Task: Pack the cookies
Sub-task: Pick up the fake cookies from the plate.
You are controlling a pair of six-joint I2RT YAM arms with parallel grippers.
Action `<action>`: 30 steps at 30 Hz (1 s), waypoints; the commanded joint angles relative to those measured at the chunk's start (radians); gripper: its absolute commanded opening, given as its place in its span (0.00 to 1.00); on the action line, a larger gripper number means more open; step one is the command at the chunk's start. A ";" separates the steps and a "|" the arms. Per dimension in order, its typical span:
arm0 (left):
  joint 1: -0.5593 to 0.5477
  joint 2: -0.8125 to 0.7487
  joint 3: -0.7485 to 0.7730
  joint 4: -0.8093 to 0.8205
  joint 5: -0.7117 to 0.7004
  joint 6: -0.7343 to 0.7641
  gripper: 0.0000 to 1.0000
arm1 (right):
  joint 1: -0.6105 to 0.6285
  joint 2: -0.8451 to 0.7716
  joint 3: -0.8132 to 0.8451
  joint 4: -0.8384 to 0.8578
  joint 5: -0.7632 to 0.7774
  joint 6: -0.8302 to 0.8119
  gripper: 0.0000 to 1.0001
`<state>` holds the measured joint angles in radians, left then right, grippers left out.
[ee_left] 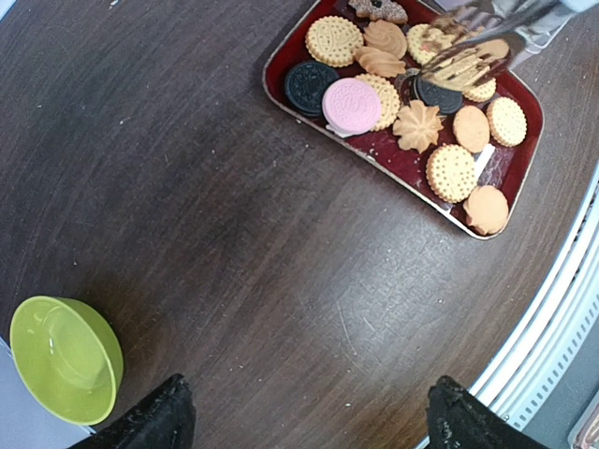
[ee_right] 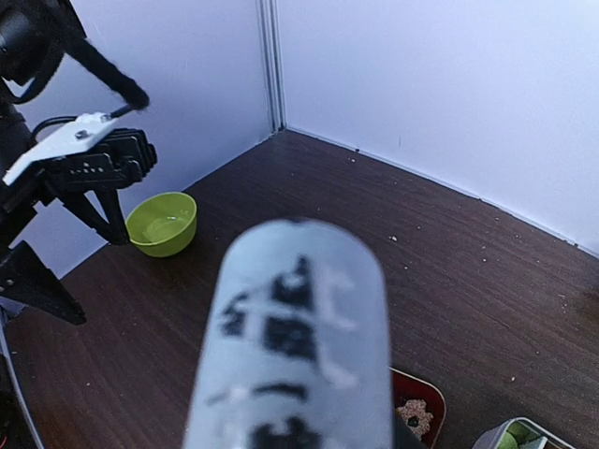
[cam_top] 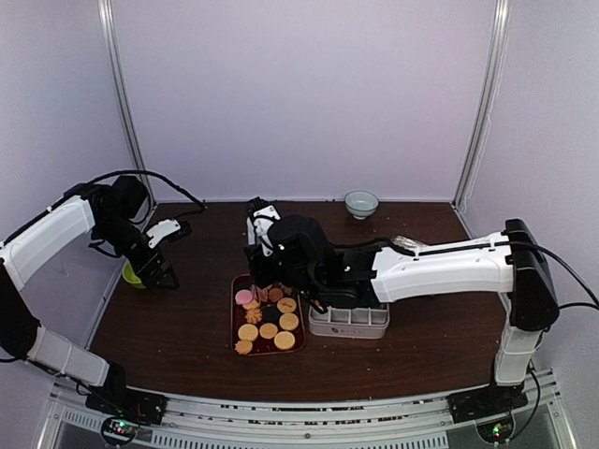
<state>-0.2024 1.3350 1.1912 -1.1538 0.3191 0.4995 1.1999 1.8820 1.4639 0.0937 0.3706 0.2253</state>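
We see right gripper [cam_top: 267, 241] clasping tongs [ee_left: 477, 56] over cookies [ee_left: 352, 105], tong tips unclear to us; left gripper [ee_left: 314, 421] spread, bowl [ee_left: 65, 360] at seven o'clock

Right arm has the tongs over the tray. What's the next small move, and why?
Probably lower the tongs a little and close them on one round cookie beneath their tips. They hang over the cookies at one end of the red tray, I cannot tell that they hold anything, and the white divided box stands right beside the tray.
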 commanded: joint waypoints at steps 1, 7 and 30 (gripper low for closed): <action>0.007 -0.023 -0.001 -0.003 0.019 0.013 0.89 | -0.024 0.061 0.093 0.005 0.039 -0.026 0.34; 0.007 -0.023 -0.009 -0.003 0.021 0.018 0.89 | -0.037 0.122 0.144 -0.012 0.019 -0.027 0.38; 0.007 -0.011 -0.006 -0.003 0.028 0.026 0.88 | -0.063 0.144 0.135 -0.023 0.008 -0.018 0.08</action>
<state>-0.2024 1.3323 1.1908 -1.1538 0.3260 0.5102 1.1427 2.0720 1.6119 0.0540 0.3641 0.2092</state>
